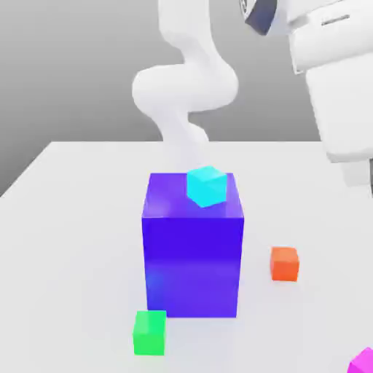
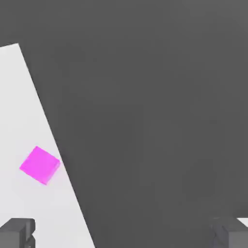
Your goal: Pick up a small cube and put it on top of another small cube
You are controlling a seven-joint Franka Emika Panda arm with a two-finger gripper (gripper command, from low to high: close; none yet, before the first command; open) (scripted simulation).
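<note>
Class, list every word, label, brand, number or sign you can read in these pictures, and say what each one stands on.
No readable text on the green cube, orange cube, cyan cube, magenta cube or large blue-purple block.
The white robot arm bears small dark markings, too unclear to read.

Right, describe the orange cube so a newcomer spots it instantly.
Find the big blue-purple block on the white table. Just off its side toward the exterior view's right sits a small cube. Its orange-red colour sets it apart from the green, cyan and magenta ones.
</note>
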